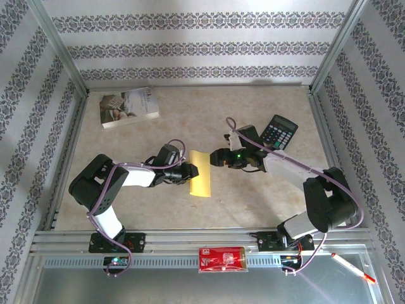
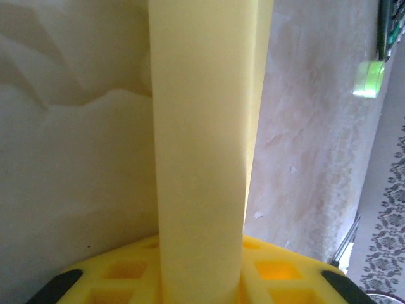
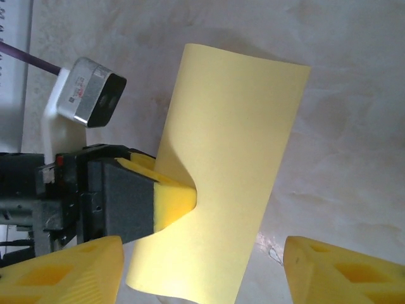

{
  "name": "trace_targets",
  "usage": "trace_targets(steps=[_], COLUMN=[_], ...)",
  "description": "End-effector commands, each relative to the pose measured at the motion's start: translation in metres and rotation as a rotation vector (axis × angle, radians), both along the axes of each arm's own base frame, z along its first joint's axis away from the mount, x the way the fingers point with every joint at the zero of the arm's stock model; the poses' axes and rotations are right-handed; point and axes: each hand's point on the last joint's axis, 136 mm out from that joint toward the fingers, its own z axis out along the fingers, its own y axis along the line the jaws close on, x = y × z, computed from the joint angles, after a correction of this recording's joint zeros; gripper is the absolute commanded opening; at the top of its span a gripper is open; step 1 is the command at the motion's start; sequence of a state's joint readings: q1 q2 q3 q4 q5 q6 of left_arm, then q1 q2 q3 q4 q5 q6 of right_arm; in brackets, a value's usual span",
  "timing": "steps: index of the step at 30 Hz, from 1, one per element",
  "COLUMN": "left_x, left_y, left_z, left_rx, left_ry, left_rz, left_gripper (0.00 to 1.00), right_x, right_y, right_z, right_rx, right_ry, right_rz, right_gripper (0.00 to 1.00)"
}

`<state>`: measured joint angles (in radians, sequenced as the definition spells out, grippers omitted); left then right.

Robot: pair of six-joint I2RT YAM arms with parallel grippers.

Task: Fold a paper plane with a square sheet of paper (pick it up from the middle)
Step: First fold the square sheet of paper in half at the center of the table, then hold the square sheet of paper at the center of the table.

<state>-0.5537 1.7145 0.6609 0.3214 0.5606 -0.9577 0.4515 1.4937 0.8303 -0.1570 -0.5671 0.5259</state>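
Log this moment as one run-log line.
left pincer: shut on folded yellow paper sheet, at its side edge | right pincer: open, facing the sheet, no grip | folding: unfinished

Beige table (image 1: 266,196), book (image 1: 128,106) (white), calculator (image 1: 279,132)

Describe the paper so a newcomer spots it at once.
At the middle of the table, the left gripper holds a folded strip of paper. Its plain yellow separates it from the white book and black calculator behind.
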Motion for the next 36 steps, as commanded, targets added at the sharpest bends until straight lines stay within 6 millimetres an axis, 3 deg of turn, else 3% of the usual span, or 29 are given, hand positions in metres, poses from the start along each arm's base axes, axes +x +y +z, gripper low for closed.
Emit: trace_targets(steps=[1,9,20,36], left_x=[-0.013,-0.017,-0.018,-0.022], left_y=[0.015,0.020,0.020,0.026], left_z=[-0.019,-0.028,-0.026,-0.038], left_rx=[0.139,0.177,0.180,0.207], left_ry=[0.025,0.039,0.040,0.065], left_rz=[-0.036,-0.024,-0.028,-0.012], left_gripper=[0.28,0.27,0.23,0.22], right_x=[0.004,0.006,0.007,0.012], right_y=[0.010,0.012,-0.004,0.002], right_z=[-0.007,-0.022,-0.024,-0.025], right_rx=[0.038,0.014,-0.028,-0.014], right_ry=[0.019,0.040,0.034,0.044], right_rz=[-0.013,-0.035,-0.029,-0.056], right_gripper=[0.64,0.53,0.51,0.43])
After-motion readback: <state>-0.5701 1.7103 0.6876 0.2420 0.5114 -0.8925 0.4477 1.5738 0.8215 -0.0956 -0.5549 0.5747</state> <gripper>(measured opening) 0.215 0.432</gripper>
